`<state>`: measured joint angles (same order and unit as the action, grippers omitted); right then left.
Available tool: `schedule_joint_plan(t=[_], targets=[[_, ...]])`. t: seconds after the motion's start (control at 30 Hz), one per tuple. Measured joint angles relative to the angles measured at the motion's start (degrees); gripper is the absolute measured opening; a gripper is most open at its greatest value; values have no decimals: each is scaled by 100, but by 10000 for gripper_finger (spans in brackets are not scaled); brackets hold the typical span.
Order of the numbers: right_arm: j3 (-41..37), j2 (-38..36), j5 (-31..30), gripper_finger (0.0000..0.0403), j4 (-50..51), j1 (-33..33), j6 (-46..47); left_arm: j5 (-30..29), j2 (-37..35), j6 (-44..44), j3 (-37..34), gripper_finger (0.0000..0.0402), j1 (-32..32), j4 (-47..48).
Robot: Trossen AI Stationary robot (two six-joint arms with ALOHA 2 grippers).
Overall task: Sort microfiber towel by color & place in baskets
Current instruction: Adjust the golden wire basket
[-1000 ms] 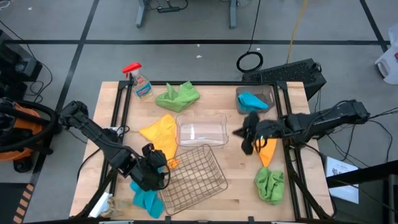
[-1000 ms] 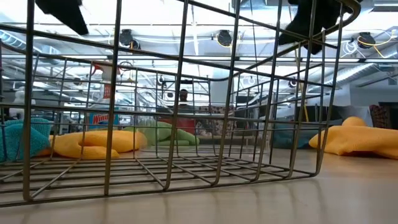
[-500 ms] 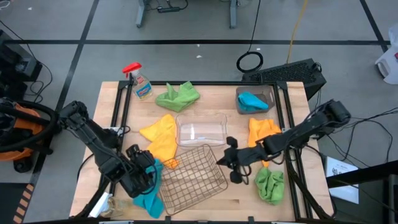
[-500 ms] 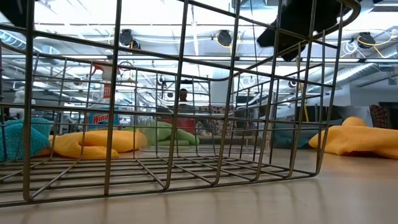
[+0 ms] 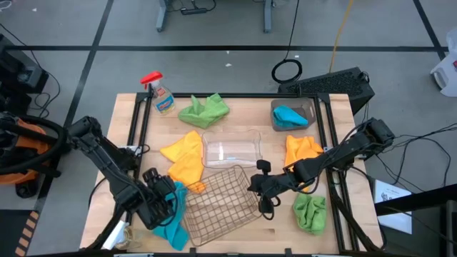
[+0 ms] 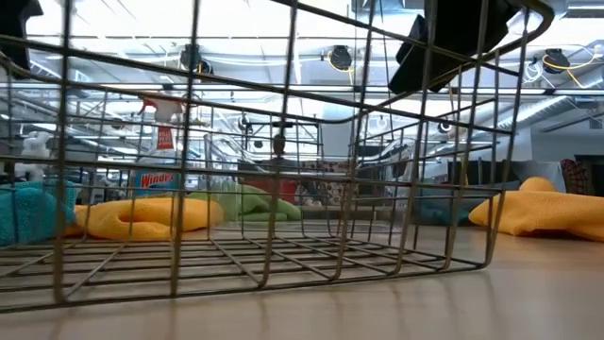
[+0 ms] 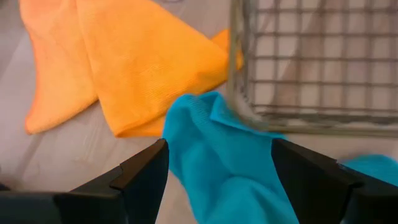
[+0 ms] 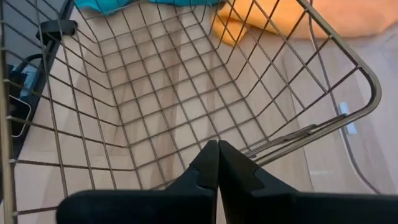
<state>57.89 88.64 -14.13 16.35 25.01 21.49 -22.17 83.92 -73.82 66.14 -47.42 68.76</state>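
My left gripper [image 5: 163,201] is open at the near left of the table. Its fingers stand on either side of a teal-blue towel [image 7: 224,168] that lies against the near left corner of the copper wire mesh basket [image 5: 221,198]. Whether they touch it, I cannot tell. My right gripper [image 5: 264,203] is shut at the mesh basket's right rim. A second teal-blue towel [image 5: 289,116] lies in the brown-tinted basket [image 5: 308,107]. Two yellow-orange towels [image 5: 182,155] [image 5: 303,150] and two lime green towels [image 5: 203,111] [image 5: 310,212] lie on the table. The clear plastic basket [image 5: 230,150] holds nothing. My right gripper [image 8: 217,146] is shut at the top wire of the mesh basket's right rim [image 8: 268,149], with no wire pinched between the two fingers. It comes from above, slanting in from the table's right. The basket's floor rests on the table.
A spray bottle with a red trigger [image 5: 158,93] stands at the far left corner. One yellow-orange towel [image 7: 124,68] lies just beyond the teal-blue one, touching the mesh basket's left side. A lime green towel lies close to the right of my right gripper.
My right gripper has swung from over the right yellow-orange towel toward the table's left and near edge, down to the mesh basket's right rim. The basket has shifted slightly in the low view. My left gripper has moved a little toward the left edge.
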Motion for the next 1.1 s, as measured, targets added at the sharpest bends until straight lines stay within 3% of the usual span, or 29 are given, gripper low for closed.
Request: schedule_joint_plan(t=[0.57,1.1], targets=[[2,-2,-93,0,144,799,1161,-169,4,-87,-443,285,48,-252],[-24,-273,-208,0,1077,857,1394,-213,4,-87,-443,285,48,-293]])
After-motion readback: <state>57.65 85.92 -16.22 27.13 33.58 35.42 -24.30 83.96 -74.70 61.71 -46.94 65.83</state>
